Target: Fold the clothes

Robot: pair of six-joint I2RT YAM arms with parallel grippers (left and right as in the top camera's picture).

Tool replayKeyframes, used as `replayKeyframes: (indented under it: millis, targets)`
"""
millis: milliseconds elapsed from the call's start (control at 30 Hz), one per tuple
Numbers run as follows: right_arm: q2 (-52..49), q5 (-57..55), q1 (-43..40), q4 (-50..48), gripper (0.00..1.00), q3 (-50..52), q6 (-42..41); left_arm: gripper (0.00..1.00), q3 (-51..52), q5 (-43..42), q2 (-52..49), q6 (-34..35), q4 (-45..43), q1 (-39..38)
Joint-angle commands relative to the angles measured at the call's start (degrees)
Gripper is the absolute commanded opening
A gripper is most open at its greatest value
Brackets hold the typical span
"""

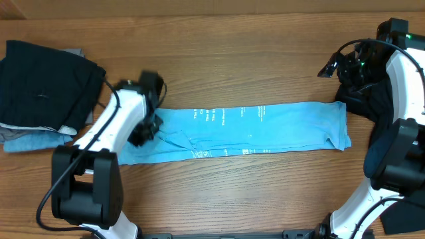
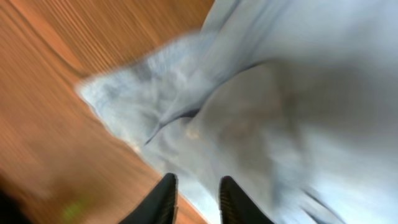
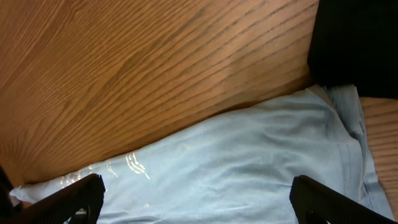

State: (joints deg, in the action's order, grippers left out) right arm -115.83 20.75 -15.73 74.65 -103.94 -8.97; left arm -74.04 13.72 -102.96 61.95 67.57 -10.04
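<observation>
Wood grain ran across the brown bench, which filled the overhead view. Along its middle the sky-blue T-shirt lay folded into a long flat strip, white lettering up. Over its rumpled left end, the left end effector showed fingers slightly apart in a blurred view. The right end effector gaped wide over the shirt's right end, near a black shirt. Folded dark garments sat stacked at the far left.

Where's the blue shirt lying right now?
In the overhead view the light-blue T-shirt lies stretched across the table, between the folded pile at left and the black shirt at right.
</observation>
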Motion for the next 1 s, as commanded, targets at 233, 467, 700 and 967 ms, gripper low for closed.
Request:
replayKeyframes:
  millis: [233,467,700,967]
  targets:
    - [1.27,0.35,-0.11,-0.07,1.00,-1.40,0.22,1.00,-24.70,6.16,4.33,-6.86,14.51,9.16]
    - [1.27,0.35,-0.11,-0.04,1.00,-1.40,0.24,1.00,-24.70,6.16,4.26,-6.86,14.45,9.66]
    - [1.27,0.35,-0.11,-0.04,1.00,-1.40,0.22,1.00,-24.70,6.16,4.17,-6.86,14.45,9.66]
    - [1.27,-18.67,-0.17,4.74,0.96,-0.52,0.28,1.00,-24.70,6.16,4.17,-6.86,14.45,9.66]
